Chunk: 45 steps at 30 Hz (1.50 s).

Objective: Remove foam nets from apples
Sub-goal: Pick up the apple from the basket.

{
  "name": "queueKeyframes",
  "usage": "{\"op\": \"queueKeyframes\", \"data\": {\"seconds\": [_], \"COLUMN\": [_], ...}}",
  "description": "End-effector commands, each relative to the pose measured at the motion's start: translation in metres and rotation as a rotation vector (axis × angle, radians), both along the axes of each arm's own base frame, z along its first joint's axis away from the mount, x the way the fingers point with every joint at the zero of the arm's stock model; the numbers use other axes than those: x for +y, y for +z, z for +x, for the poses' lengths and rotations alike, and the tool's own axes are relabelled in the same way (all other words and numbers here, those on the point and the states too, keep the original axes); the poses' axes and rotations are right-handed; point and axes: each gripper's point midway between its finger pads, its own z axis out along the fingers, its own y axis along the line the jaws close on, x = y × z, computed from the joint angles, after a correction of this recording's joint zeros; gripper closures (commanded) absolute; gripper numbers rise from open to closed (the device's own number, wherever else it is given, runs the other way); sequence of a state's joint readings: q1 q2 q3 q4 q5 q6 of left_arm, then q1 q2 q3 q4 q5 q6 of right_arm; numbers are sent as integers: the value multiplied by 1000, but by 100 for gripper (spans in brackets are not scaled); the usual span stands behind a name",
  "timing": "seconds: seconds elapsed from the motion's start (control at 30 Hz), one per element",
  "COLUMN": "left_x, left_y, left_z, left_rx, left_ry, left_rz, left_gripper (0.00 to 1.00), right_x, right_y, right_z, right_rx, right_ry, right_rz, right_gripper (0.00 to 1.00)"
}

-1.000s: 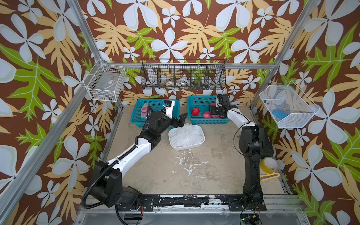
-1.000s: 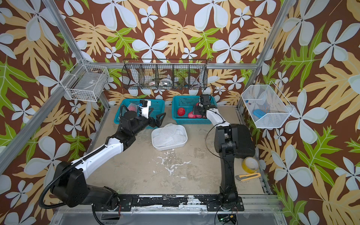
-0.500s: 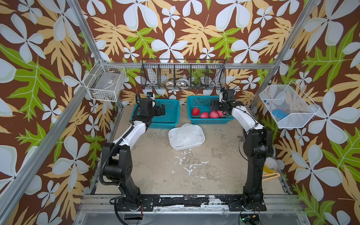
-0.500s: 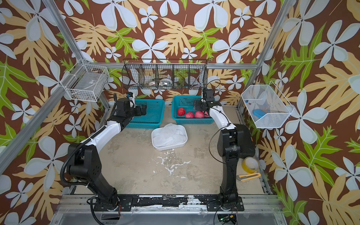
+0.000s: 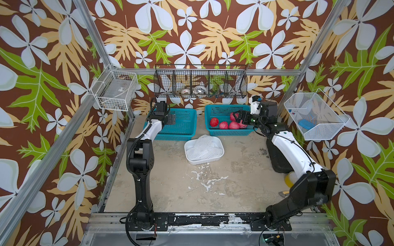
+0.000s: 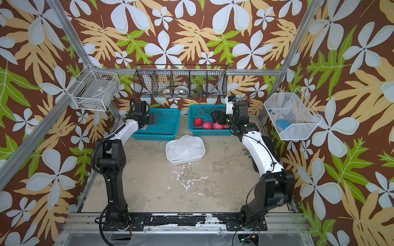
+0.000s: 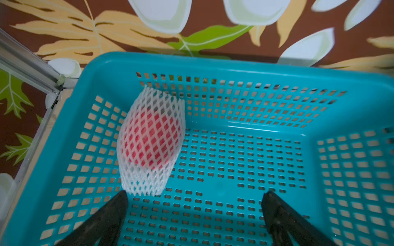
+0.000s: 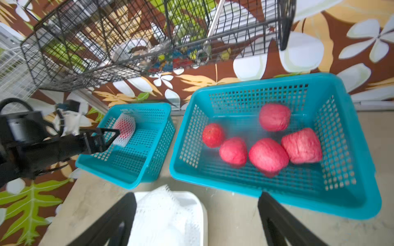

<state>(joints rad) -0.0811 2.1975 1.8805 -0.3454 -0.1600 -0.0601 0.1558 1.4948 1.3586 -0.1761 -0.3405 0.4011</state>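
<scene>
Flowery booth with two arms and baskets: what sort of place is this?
Likely a robot practice cell, not a real kitchen: an aluminium frame lined with printed wallpaper, two arms bolted to a base rail, apples as props.

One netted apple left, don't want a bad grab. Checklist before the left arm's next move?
1. Left gripper open, empty: ok.
2. Netted apple centred between the jaws: not ok, it lies off to one side.
3. Loose end of its net faces the gripper: ok.
4. Right gripper open, empty: ok.
5. Five bare apples in right basket: ok.
6. Room in white tray atop removed nets: cannot tell.
</scene>
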Motion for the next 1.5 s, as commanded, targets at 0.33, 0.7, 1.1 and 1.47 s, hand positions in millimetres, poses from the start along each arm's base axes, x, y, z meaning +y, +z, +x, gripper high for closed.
{"op": "queueKeyframes", "data": {"seconds": [0.33, 0.7, 1.1, 1.47], "left_x": [40, 49, 48, 52], "left_y": [-31, -53, -76, -81], "left_z": [42, 56, 63, 68], "left_rx": [43, 37, 47, 36], "left_ry": [64, 79, 70, 74], "left_rz": [135, 135, 128, 158], "left_gripper": [0, 0, 0, 9], "right_x": [66, 97, 98, 98], "right_y": [-46, -76, -98, -109], "right_z": [-129, -178, -184, -180], "right_rx": [-247, -369, -332, -290], "right_ry": [238, 411, 403, 395], "right_rz": [73, 65, 56, 49], "right_gripper": [1, 0, 0, 1]}}
